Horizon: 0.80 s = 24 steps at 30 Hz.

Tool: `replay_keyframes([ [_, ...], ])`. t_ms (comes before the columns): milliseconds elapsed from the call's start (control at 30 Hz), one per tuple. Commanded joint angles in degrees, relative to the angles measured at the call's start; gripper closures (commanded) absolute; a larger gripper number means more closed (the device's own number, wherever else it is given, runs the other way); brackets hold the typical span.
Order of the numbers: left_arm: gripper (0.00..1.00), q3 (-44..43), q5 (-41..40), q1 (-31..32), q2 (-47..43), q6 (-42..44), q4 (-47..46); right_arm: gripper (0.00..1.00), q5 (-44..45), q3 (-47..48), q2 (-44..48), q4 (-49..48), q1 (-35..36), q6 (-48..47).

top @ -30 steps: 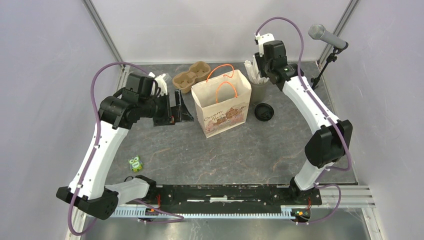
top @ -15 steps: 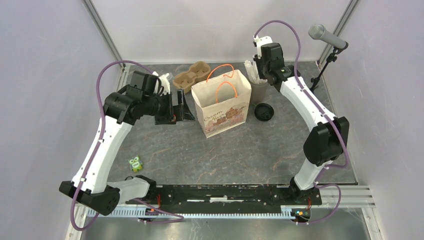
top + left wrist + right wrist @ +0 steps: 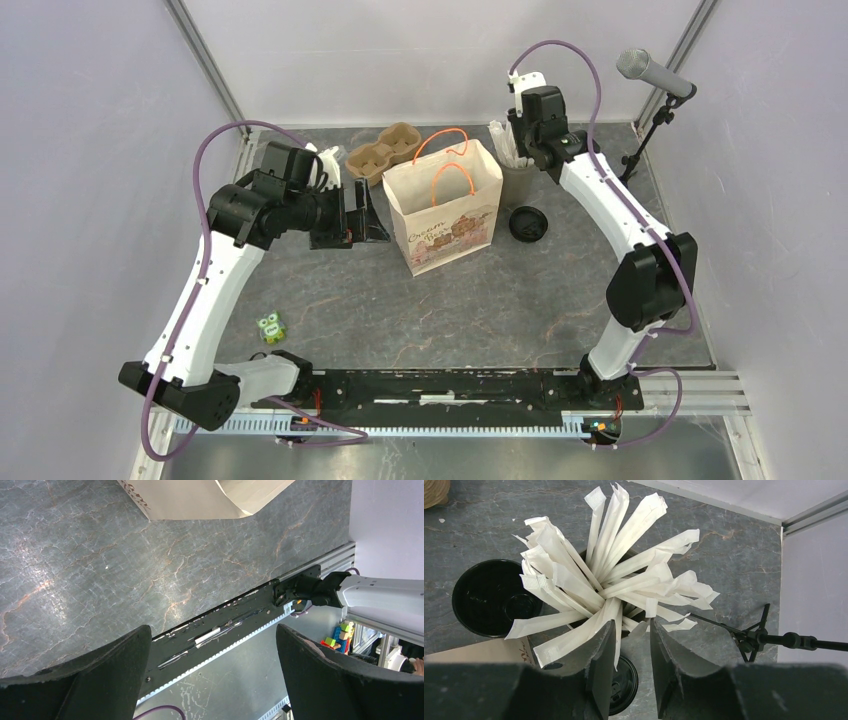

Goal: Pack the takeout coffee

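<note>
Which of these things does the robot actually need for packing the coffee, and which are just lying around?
For the job: takeout coffee, paper bag.
Seemingly just lying about: pulp cup carrier, cup of wrapped white sticks, green owl toy, microphone.

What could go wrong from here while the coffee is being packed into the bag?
1. The right end effector hangs directly over the white sticks in the grey cup, jaws barely apart; it may snag one or tip that cup.
2. The takeout coffee stands close to that cup and the paper bag, so reaching for it could knock either.
</note>
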<state>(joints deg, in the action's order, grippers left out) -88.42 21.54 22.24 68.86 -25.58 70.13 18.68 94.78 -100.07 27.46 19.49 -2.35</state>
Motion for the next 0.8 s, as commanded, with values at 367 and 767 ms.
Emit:
replay_keyframes([
  [367, 0.0, -0.8, 1.8, -0.2, -0.5, 2.5, -1.5, 0.72, 1.0, -0.1, 3.4, -2.0, 0.0, 1.2],
  [767, 0.0, -0.7, 1.9, -0.3, -0.9, 2.5, -1.4, 0.72, 1.8, -0.4, 1.2, -2.7, 0.0, 0.1],
])
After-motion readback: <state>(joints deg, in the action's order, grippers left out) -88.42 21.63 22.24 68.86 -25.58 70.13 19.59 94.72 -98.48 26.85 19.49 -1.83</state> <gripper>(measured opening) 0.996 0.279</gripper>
